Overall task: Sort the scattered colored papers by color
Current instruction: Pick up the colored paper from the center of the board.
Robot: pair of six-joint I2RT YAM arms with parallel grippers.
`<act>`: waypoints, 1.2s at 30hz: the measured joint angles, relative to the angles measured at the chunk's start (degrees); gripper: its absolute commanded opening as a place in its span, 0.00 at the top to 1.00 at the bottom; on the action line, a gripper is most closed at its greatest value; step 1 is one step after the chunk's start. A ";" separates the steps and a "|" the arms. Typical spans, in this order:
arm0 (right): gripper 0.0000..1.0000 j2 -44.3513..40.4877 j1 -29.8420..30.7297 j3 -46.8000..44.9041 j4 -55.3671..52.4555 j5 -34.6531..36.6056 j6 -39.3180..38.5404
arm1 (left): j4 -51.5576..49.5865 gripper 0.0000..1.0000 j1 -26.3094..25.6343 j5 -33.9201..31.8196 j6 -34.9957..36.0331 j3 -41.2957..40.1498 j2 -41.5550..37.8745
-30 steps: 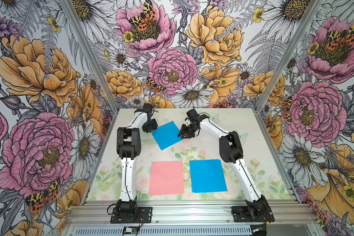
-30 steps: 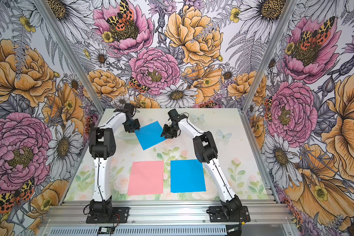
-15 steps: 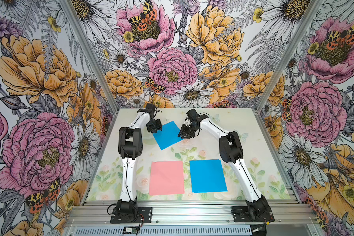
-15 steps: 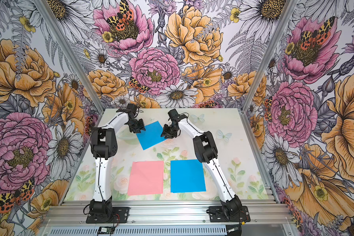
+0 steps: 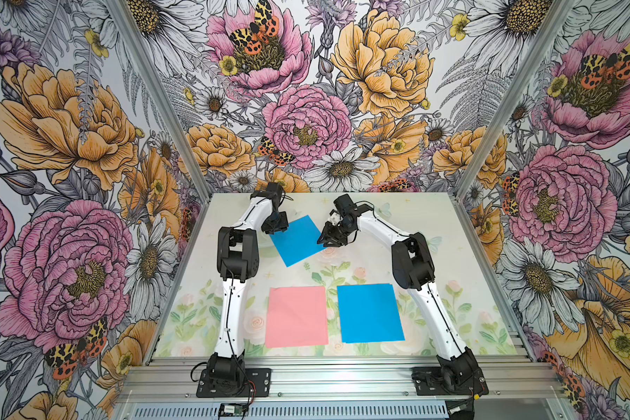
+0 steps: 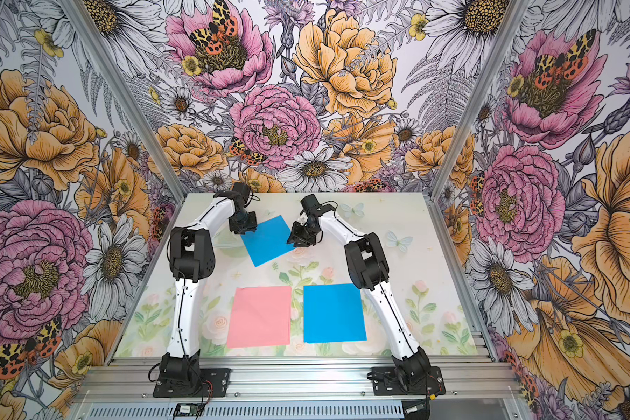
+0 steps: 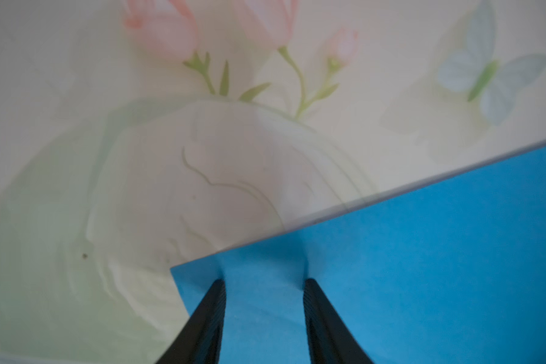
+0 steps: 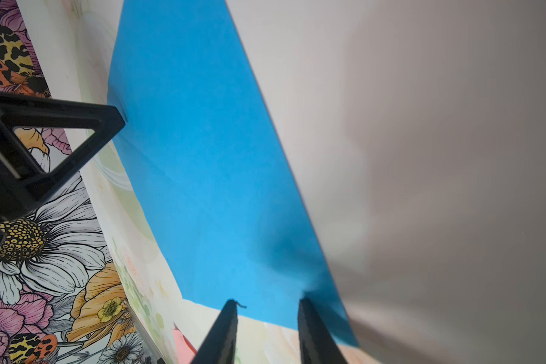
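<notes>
**Left end effector now on the stray sheet's corner**

My left end effector (image 7: pixel 264 283) has slid in from beside the loose blue sheet (image 5: pixel 297 242) onto its 9 o'clock corner. Its tips are apart, pressing the paper flat, with nothing pinched. My right end effector (image 8: pixel 267 304) is unchanged at the 3 o'clock corner, tips apart across the edge. The sheet lies skewed at the 12 o'clock end of the tabletop (image 5: pixel 433 218). The pink pile (image 5: pixel 296 315) is at 7 and the blue pile (image 5: pixel 370 313) at 5. Both corners look pinned, so the last stray seems ready for the blue pile.

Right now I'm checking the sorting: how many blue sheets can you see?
2. A tilted blue sheet lies at the far side; a second blue sheet lies near the front, beside the pink sheet. Others may be stacked beneath.
</notes>
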 measured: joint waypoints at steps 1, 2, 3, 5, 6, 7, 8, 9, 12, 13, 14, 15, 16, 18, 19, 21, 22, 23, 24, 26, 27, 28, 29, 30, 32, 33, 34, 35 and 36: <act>0.64 -0.02 -0.02 -0.04 0.02 -0.09 -0.13 | -0.26 0.54 0.04 -0.72 0.04 0.48 0.24; 0.64 -0.09 -0.07 -0.17 0.11 -0.22 -0.15 | -0.57 0.53 0.11 -1.64 0.02 0.83 0.48; 0.64 -0.20 -0.09 -0.35 0.22 -0.24 -0.17 | -0.98 0.52 0.22 -1.97 -0.02 1.20 0.76; 0.64 -0.31 -0.11 -0.55 0.17 -0.24 -0.20 | -1.14 0.51 0.48 -2.43 0.02 1.36 0.85; 0.64 -0.33 -0.15 -0.59 0.20 -0.26 -0.20 | -1.29 0.51 0.61 -2.51 0.04 1.36 0.85; 0.64 -0.33 -0.17 -0.59 0.20 -0.28 -0.22 | -1.36 0.51 0.68 -2.51 0.09 1.36 0.85; 0.64 -0.33 -0.17 -0.61 0.20 -0.28 -0.24 | -1.38 0.51 0.74 -2.45 0.24 1.33 0.85; 0.63 -0.33 -0.17 -0.63 0.20 -0.28 -0.37 | -1.40 0.51 0.79 -2.40 0.39 1.33 0.85; 0.63 -0.33 -0.24 -0.63 0.22 -0.50 -0.57 | -1.40 0.50 0.79 -2.16 0.42 1.31 0.85; 0.63 -0.33 -0.26 -0.66 0.17 -0.52 -0.57 | -1.40 0.50 0.79 -2.05 0.42 1.31 0.85; 0.63 -0.33 -0.26 -0.66 0.17 -0.61 -0.59 | -1.40 0.50 0.79 -1.97 0.44 1.31 0.87; 0.63 -0.33 -0.31 -0.66 0.17 -0.68 -0.59 | -1.40 0.50 0.81 -1.90 0.44 1.31 0.90; 0.63 -0.33 -0.33 -0.68 0.17 -0.70 -0.59 | -1.40 0.50 0.85 -1.68 0.48 1.31 0.90; 0.63 -0.33 -0.37 -0.70 0.15 -0.79 -0.61 | -1.38 0.50 1.05 -0.74 0.87 1.36 0.94; 0.63 -0.33 -0.37 -0.70 0.17 -0.83 -0.61 | -1.49 0.50 1.14 -0.11 1.07 1.44 0.94; 0.64 -0.33 -0.42 -0.79 0.20 -0.92 -0.61 | -1.62 0.49 1.36 1.20 1.31 1.57 0.96; 0.63 -0.35 -0.44 -0.81 0.22 -0.98 -0.63 | -1.66 0.49 1.49 1.75 1.29 1.60 0.96; 0.63 -0.44 -0.48 -1.03 0.31 -1.09 -0.74 | -1.68 0.49 1.64 2.47 1.31 1.62 0.96; 0.63 -0.59 -0.57 -1.20 0.31 -1.11 -0.98 | -1.68 0.49 1.70 3.13 1.29 1.62 0.96; 0.63 -0.74 -0.74 -1.53 0.24 -1.18 -1.07 | -1.68 0.49 1.75 4.20 1.27 1.62 0.96; 0.63 -0.83 -0.85 -1.64 0.20 -1.27 -1.07 | -1.68 0.49 1.73 4.55 1.25 1.62 0.94; 0.63 -0.94 -0.94 -1.84 0.20 -1.31 -1.18 | -1.66 0.48 1.70 4.83 1.20 1.62 0.94; 0.63 -1.03 -1.03 -2.01 0.15 -1.33 -1.27 | -1.66 0.49 1.64 5.11 1.03 1.60 0.94; 0.63 -1.14 -1.14 -2.21 0.17 -1.40 -1.31 | -1.62 0.48 1.57 5.31 0.81 1.60 0.94; 0.63 -1.42 -1.36 -2.58 0.11 -1.33 -1.49 | -1.44 0.48 1.31 5.66 0.09 1.42 0.83; 0.63 -1.60 -1.49 -2.84 -0.02 -1.31 -1.51 | -1.25 0.48 1.14 5.75 -0.42 1.07 0.66; 0.63 -1.75 -1.62 -3.04 -0.11 -1.31 -1.53 | -1.01 0.48 0.94 5.86 -0.94 0.66 0.44; 0.63 -1.84 -1.79 -3.23 -0.31 -1.27 -1.53 | -0.57 0.48 0.70 5.88 -1.90 -0.02 0.09; 0.63 -1.92 -1.95 -3.32 -0.37 -1.31 -1.57 | 0.02 0.47 0.44 5.99 -2.97 -1.03 -0.44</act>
